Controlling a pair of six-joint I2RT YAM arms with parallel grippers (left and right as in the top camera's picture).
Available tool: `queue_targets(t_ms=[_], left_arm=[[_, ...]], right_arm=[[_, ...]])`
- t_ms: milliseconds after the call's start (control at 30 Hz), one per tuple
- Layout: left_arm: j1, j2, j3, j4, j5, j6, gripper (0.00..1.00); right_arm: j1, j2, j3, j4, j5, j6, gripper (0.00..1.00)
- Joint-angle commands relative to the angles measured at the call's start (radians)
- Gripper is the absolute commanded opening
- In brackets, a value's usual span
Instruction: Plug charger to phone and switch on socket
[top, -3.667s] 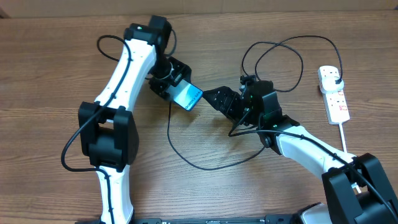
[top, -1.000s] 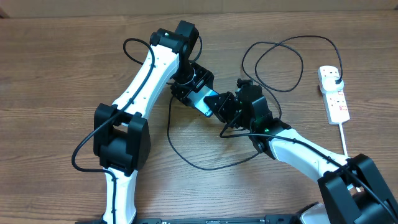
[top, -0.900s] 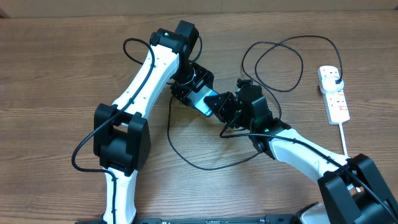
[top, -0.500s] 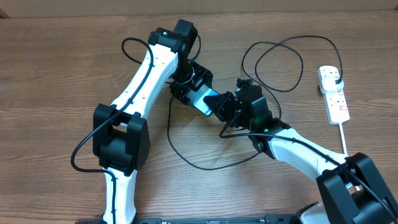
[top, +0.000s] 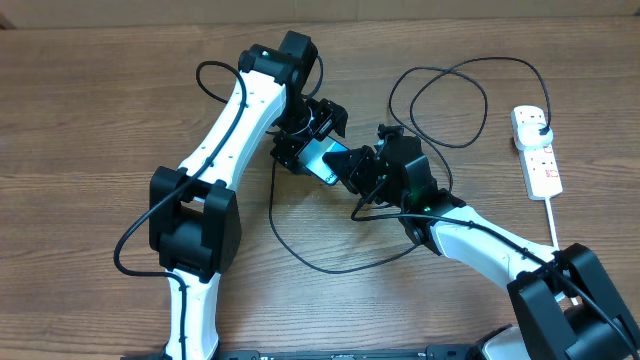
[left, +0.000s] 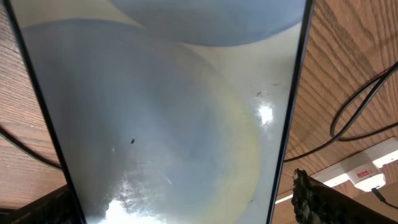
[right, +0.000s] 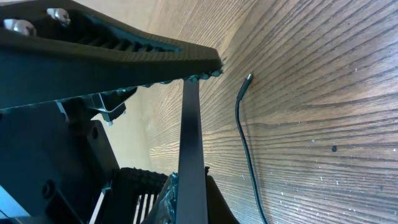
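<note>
Phone (top: 323, 160) is up off the table (top: 80, 130), in the middle, between my two hands. My right gripper (top: 350, 168) looks pinched on the phone: in the right wrist view the thin dark edge runs from one finger to the other. My left gripper (top: 312, 140) is right at the phone too, and the screen fills the middle of its view. The left one has let go.

I think I am only at the holding step. The charger (right: 238, 112) is not in the phone yet. Its small tip (right: 247, 78) lies flat on the wood, just beside the phone, and nothing holds it.

Next, I think one hand must keep the phone steady. The other has let go and must pick up the tip and push it straight into the phone. That hole is tiny, so the tip has to line up well. The switch comes after that.

The socket (top: 538, 155) is well apart, far on my right side. The black cable makes big loops near my right arm and could snag it. On the left there is lots of bare wood to move in.
</note>
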Motion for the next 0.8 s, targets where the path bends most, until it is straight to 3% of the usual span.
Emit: queue_targets(t_ms=[0, 133, 400, 567, 767], left_arm=[[0.007, -0.002, 0.020, 0.002, 0.011, 0.031, 1.00], [0.058, -0.002, 0.021, 0.018, 0.070, 0.178, 1.00], [0.199, -0.003, 0.021, 0.110, 0.374, 0.542, 1.00], [0.243, -0.002, 0.021, 0.122, 0.502, 0.620, 0.99], [0.241, -0.002, 0.021, 0.167, 0.625, 0.629, 0.99]], right_arm=[[-0.003, -0.016, 0.020, 0.022, -0.019, 0.004, 0.04], [-0.032, -0.016, 0.020, 0.022, -0.028, 0.004, 0.04], [-0.109, -0.019, 0.021, 0.092, -0.079, 0.004, 0.04], [-0.128, -0.019, 0.023, 0.108, -0.044, 0.064, 0.04], [-0.128, -0.019, 0.043, 0.151, 0.032, 0.135, 0.04]])
